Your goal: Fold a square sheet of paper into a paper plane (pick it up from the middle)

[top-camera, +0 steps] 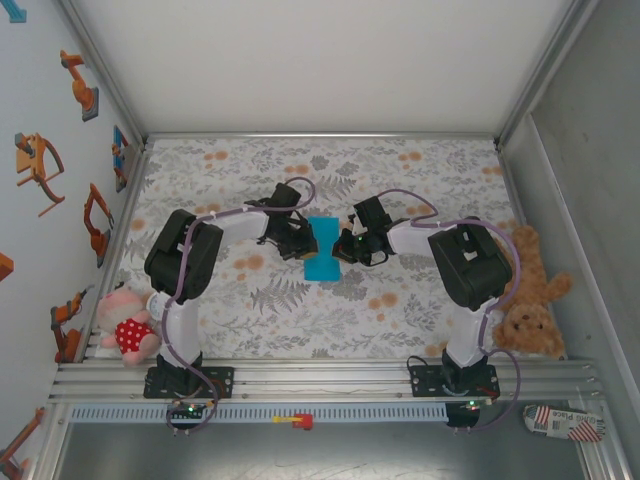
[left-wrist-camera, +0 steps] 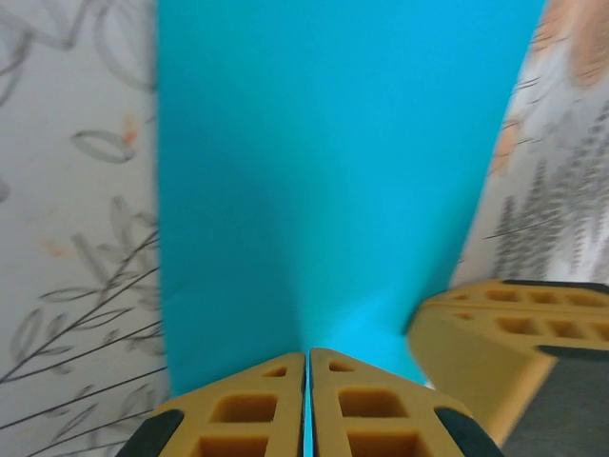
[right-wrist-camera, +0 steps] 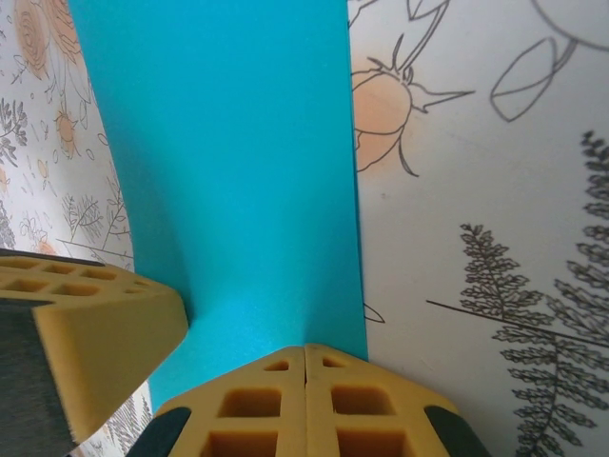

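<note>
The left hand (left-wrist-camera: pixel 306 360) is slightly open with a narrow gap between its two yellow pads. A thin line of turquoise runs between them, so it is open over one edge of the square sheet of paper (left-wrist-camera: pixel 324 171). The paper fans away from that hand with a soft dent at the tips. The right hand (right-wrist-camera: pixel 304 350) is clenched. Its pads meet on the opposite edge, and the sheet runs straight up to them and dimples there, so it appears to be nipped. Each wrist view shows the other hand's pads close by across the paper.

From above, the two hands face one another with the sheet between them, near the middle of the tabletop (top-camera: pixel 420 175) on its floral cloth. The paper reads there as a narrow upright strip rather than a full square. I cannot tell whether it is already doubled over or merely bowed up off the cloth.

My judgement is that this is an early step, the centre fold, with nothing like a dart shape formed yet. The next move calls for bringing the two edges together evenly so the corners line up. One hand would then let go and press along the crease. Uneven pull could skew the fold or tear such thin paper.
</note>
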